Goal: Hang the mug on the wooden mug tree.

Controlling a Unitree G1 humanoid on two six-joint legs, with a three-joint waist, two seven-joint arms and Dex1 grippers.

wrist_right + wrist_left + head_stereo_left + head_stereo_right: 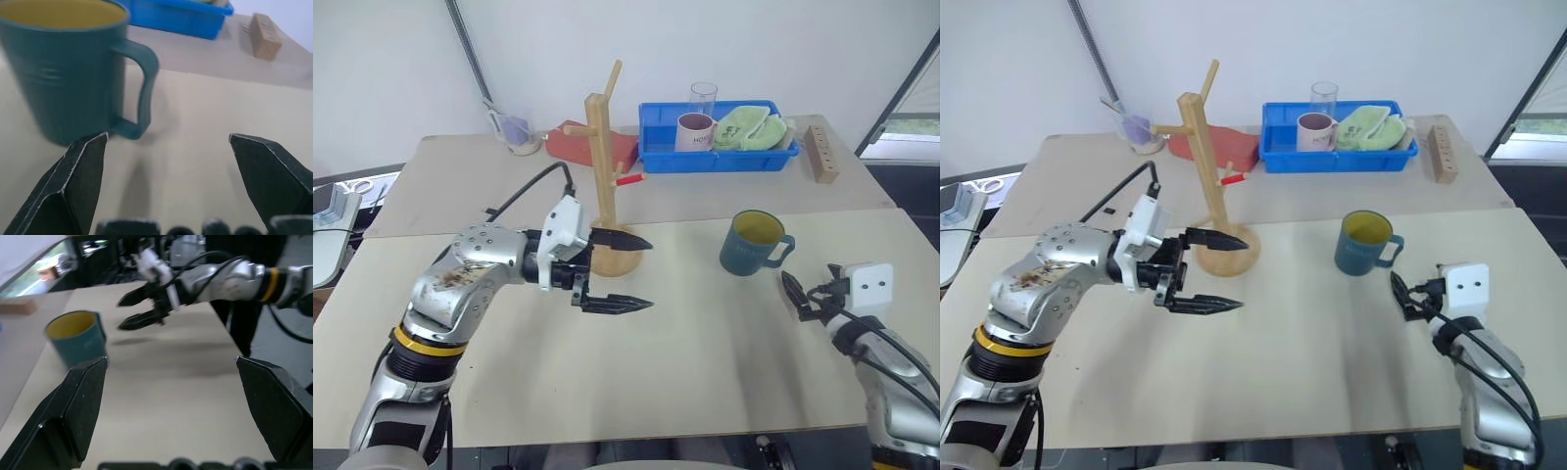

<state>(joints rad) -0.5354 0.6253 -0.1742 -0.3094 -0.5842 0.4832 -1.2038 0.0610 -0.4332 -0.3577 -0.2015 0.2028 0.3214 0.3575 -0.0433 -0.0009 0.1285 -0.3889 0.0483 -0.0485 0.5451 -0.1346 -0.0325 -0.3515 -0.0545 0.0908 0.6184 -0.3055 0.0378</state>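
Both grippers gape, empty; the right gripper point(800, 297) should advance toward eleven o'clock, clamping the teal mug point(752, 243) by its handle point(142, 88).

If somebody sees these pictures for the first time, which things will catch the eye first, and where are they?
The dark teal-blue ceramic mug with a yellow-green inside stands upright on the near table, its handle toward the right gripper, whose jaws are open just short of it. The tall light-wood mug tree on a round base stands left of the mug, with the left gripper open in front of it. Behind, a blue plastic tray sits on the far table.
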